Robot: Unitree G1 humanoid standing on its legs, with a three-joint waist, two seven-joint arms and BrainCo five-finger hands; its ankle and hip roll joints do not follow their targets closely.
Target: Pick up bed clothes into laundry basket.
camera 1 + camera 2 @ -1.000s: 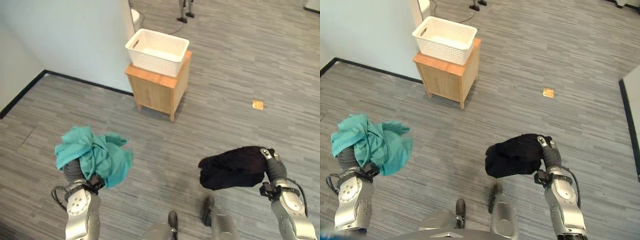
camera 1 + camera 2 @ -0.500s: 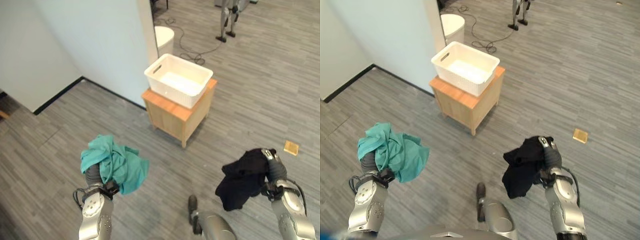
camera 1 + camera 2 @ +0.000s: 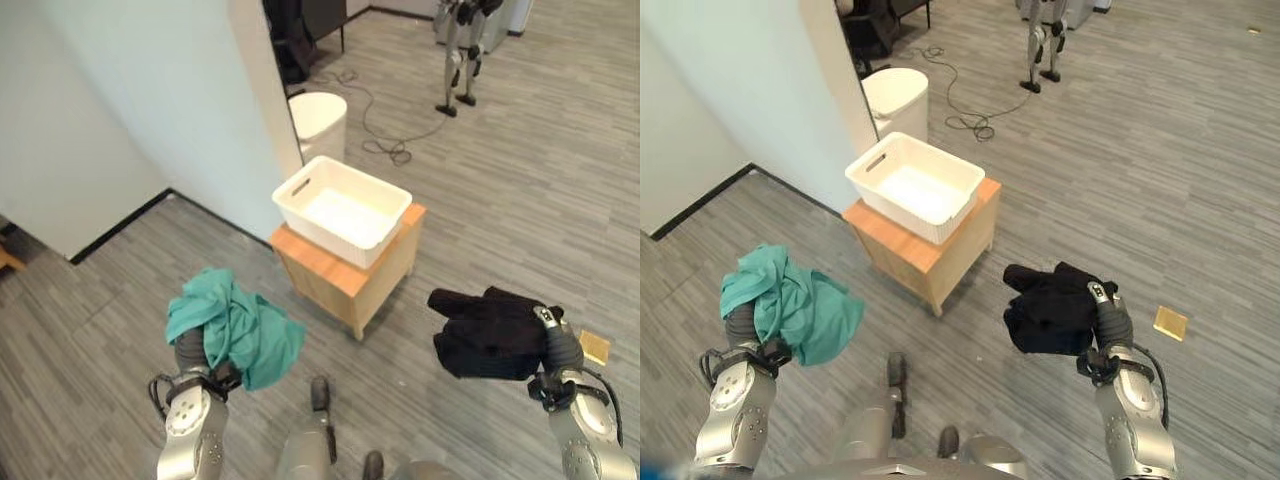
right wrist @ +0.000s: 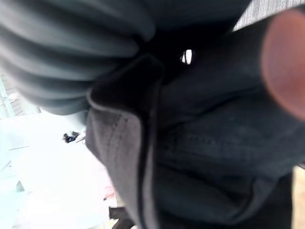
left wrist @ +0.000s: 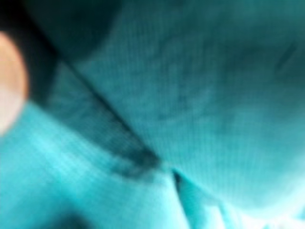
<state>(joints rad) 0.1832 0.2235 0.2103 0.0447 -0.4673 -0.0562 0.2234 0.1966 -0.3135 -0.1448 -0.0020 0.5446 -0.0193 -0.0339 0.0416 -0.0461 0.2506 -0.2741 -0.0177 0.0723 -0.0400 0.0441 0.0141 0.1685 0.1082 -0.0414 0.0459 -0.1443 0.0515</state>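
Both hands are loaded: the left hand [image 3: 187, 352] is buried in a teal shirt [image 3: 235, 325], the right hand [image 3: 1112, 322] in a black garment [image 3: 1052, 309], finger grip hidden under cloth. The basket [image 3: 915, 186] sits ahead between them, on the cabinet [image 3: 930, 245], roughly equidistant.

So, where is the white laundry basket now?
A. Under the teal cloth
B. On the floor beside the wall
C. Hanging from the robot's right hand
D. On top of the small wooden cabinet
D: the white laundry basket sits on the small wooden cabinet, empty and apart from both hands.
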